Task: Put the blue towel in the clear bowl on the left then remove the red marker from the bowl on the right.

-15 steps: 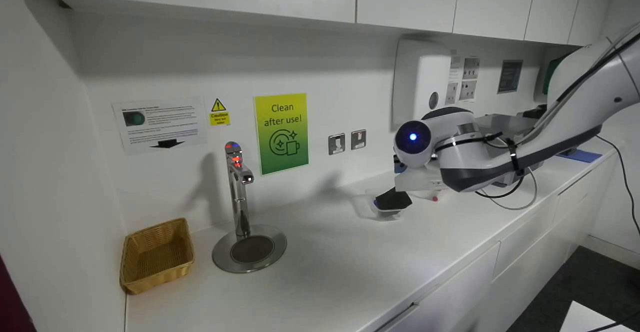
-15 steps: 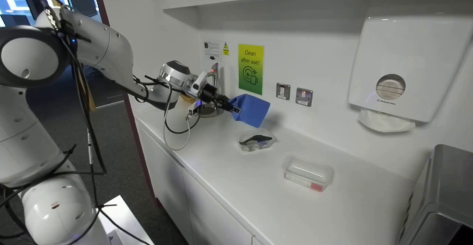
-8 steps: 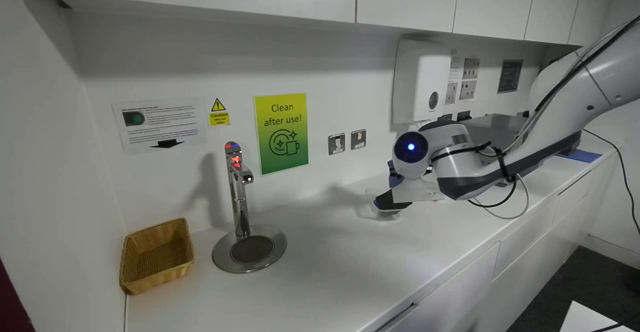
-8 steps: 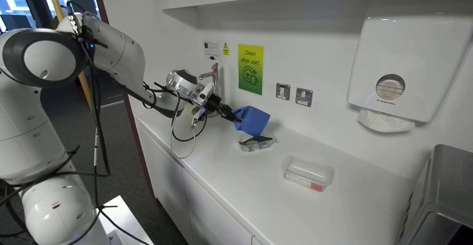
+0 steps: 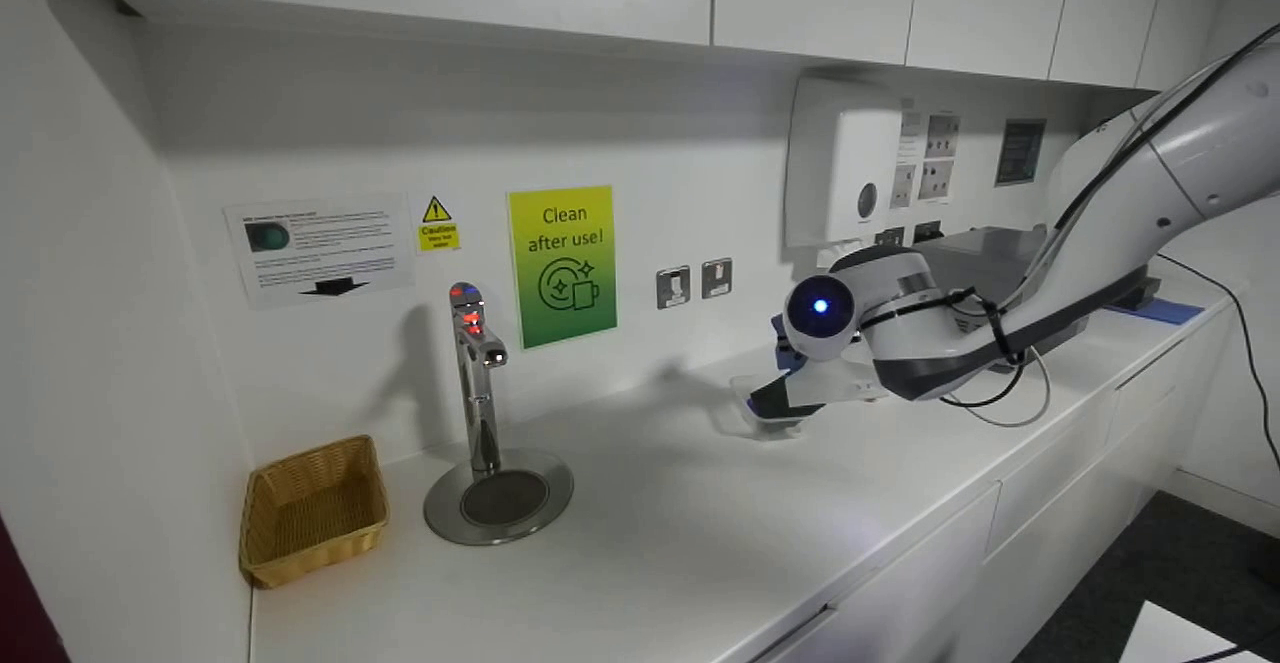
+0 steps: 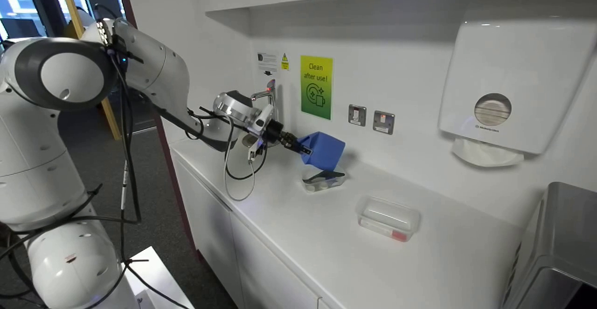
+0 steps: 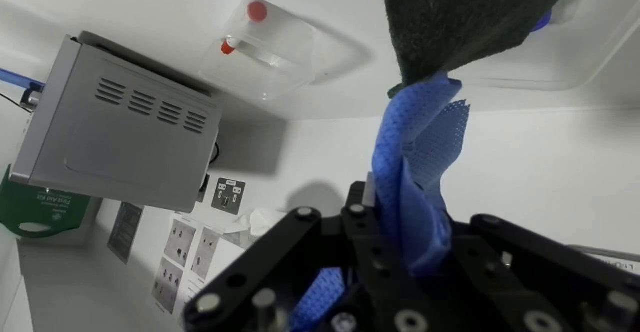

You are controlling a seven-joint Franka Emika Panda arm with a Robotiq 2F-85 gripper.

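Note:
My gripper (image 6: 307,151) is shut on the blue towel (image 6: 323,150), whose folded sheet hangs past the fingertips. The wrist view shows the towel (image 7: 390,172) pinched between the fingers, covering the far one. Below the towel stands the left clear bowl (image 6: 322,186), holding a dark pad (image 7: 465,16) that sticks over its rim. Whether towel and pad touch I cannot tell. Farther along the counter is the right clear bowl (image 6: 387,213). Inside it lies the red marker (image 6: 399,236), its red end (image 7: 227,46) seen through the plastic. In an exterior view the arm hides most of the towel (image 5: 788,351).
A wall with two switches (image 6: 357,115) rises close behind the towel. A chrome tap (image 5: 475,373) and a wicker basket (image 5: 315,523) stand at the counter's end. Beyond the right bowl sits a grey appliance (image 7: 125,121), near a paper dispenser (image 6: 517,76).
The gripper and towel have come down towards the left bowl, then shifted slightly towards the right bowl's side. The towel stays gripped, and both bowls are where they were.

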